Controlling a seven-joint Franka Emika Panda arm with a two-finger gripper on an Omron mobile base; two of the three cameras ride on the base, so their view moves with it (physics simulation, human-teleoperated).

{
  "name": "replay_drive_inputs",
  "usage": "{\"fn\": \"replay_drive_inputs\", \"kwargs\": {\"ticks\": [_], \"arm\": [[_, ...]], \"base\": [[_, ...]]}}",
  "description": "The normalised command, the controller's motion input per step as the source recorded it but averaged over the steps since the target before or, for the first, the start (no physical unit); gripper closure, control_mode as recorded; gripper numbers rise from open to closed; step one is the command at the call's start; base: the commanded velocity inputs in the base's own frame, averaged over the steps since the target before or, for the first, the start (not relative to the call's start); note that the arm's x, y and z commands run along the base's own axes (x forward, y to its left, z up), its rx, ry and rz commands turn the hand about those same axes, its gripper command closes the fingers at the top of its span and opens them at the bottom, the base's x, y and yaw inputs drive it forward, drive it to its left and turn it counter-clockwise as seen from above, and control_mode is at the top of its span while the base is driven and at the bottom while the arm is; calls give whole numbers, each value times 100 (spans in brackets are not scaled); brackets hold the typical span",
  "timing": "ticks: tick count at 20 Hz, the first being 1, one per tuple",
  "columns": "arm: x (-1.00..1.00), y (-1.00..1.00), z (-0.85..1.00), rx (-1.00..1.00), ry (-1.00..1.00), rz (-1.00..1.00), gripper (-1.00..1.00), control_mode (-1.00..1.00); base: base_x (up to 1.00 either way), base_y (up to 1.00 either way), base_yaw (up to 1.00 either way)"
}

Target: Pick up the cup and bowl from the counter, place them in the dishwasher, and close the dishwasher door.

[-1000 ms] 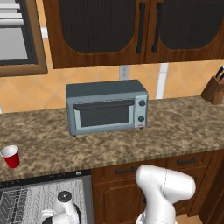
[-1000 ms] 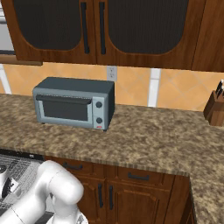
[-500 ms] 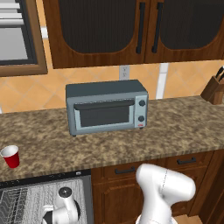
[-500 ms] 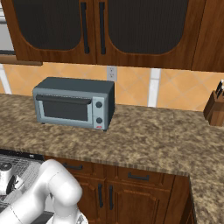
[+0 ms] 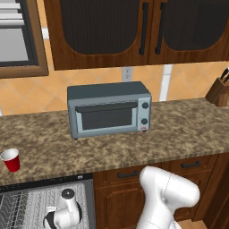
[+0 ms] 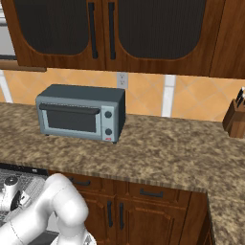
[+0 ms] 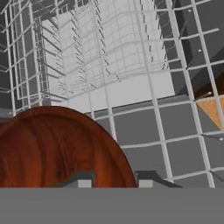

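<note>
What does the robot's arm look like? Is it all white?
Mostly. The arm is glossy white, built from fat rounded segments like bent tubes, with dark joints near the wrist. In the hand view the gripper ends in two small dark grey, blocky fingertips. No cables show.

This is a home kitchen. Dark wooden wall cabinets [image 5: 134, 31] with glass-fronted doors and black bar handles hang above an orange tiled backsplash [image 6: 143, 93] that carries a wall socket [image 5: 127, 73]. A speckled granite countertop [image 5: 179, 129] runs over wooden drawers [image 6: 153, 194] and carries a grey-blue toaster oven [image 5: 109, 109] near its back edge and a knife block [image 6: 235, 119] at its right end. Below its left end, a dishwasher [image 5: 27, 208] shows white wire racks [image 7: 109, 65].
</note>
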Motion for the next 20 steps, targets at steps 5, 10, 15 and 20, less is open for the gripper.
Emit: {"fn": "replay_drive_inputs", "kwargs": {"ticks": [5,10,15,20], "arm": [[-42,4,35,-3,-7,0,-100,-100],[-100,0,74,-6,-14,5,-100,-100],[-95,-7,100,-3,-24,4,-100,-100],[-88,-37,100,0,-17,9,-100,-100]], "base": [[0,0,0],[0,0,0],[0,0,0],[0,0,0]]}}
